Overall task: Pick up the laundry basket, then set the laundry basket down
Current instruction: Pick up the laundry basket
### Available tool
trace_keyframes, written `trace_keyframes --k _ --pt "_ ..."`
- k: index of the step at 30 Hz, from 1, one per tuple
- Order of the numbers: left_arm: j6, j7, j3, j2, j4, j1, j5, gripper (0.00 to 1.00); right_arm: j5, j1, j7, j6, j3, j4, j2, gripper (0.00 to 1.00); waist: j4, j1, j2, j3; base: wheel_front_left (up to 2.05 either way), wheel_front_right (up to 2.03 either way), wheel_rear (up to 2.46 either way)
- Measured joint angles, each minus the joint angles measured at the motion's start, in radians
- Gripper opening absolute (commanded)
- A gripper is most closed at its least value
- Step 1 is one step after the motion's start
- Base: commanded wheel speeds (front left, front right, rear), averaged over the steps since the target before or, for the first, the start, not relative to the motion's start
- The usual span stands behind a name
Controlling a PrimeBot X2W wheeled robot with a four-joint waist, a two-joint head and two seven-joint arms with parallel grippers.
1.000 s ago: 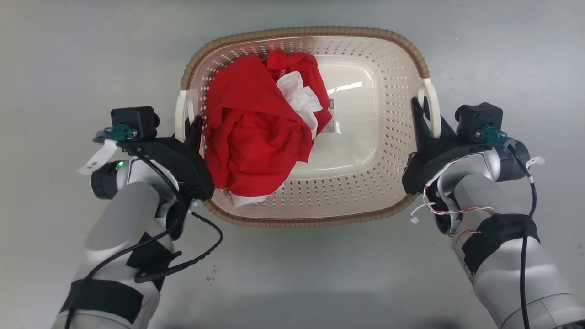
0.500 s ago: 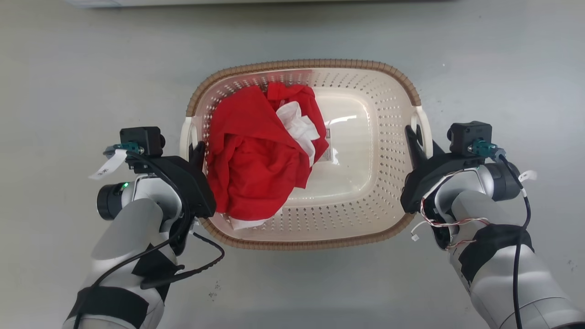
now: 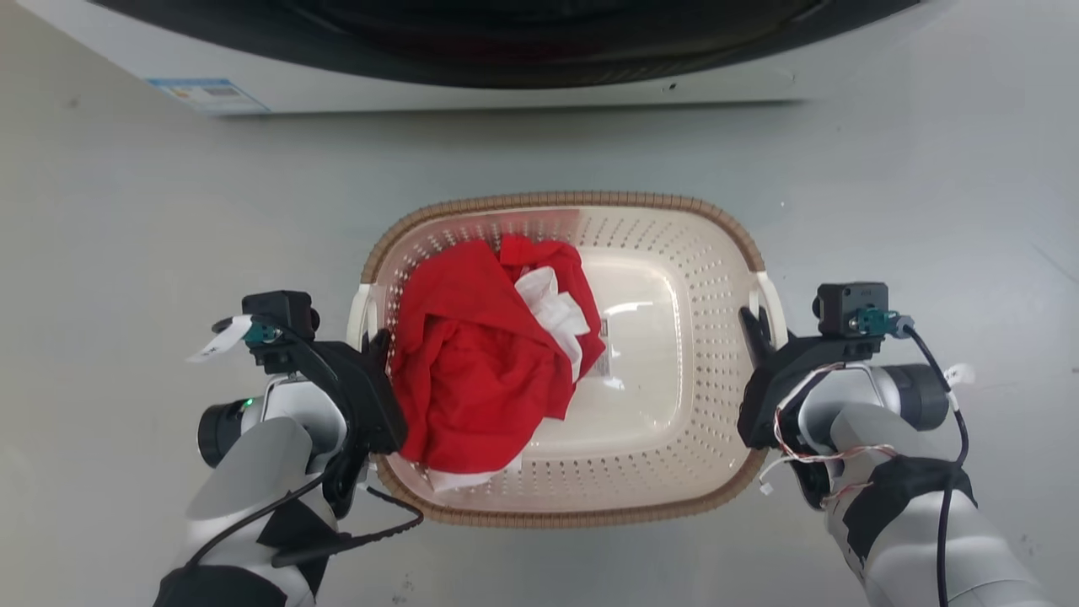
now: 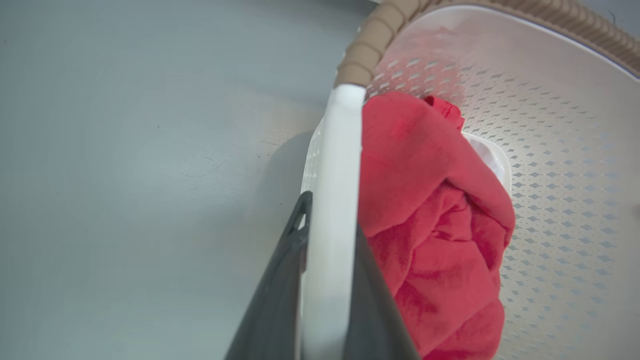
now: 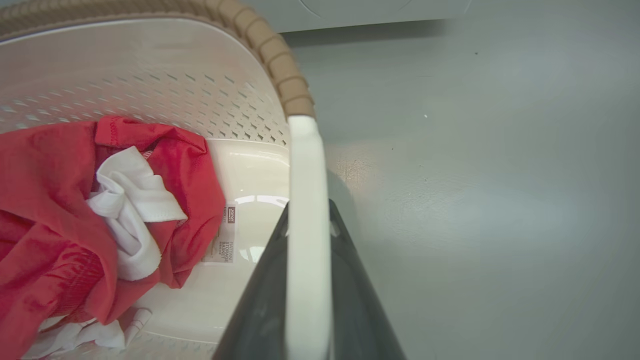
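Both pincers clamped on the laundry basket (image 3: 590, 199) handles, washer (image 3: 506, 51) just ahead

The basket is between the two arms over the grey floor (image 3: 126, 253), near the washer at the top of the head view, and honestly I can't tell if it's touching the floor. The left pincer (image 3: 375, 341) has its two dark fingers pinched tight on either side of the white left handle (image 4: 335, 165). Same deal for the right pincer (image 3: 754, 324) on the right handle (image 5: 306, 200). Inside, a red cloth (image 3: 472, 379) is bunched toward the left wall, with a white cloth (image 3: 552, 308) tucked into it.
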Motion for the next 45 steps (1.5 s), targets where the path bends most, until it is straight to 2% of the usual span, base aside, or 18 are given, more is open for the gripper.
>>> trace_keyframes --k 23,45 --pt "-0.007 0.104 -0.003 -0.008 0.033 0.186 -0.032 0.0 0.122 0.186 0.16 0.029 0.044 0.027 0.011 0.0 -0.007 0.0 -0.0001 -0.315 0.0 0.0 0.0" --pt "0.01 0.195 -0.011 -0.013 0.036 0.329 -0.042 0.0 0.166 0.323 0.235 0.038 0.076 0.044 0.017 0.0 -0.022 0.0 0.0 -0.585 0.0 0.0 0.0"
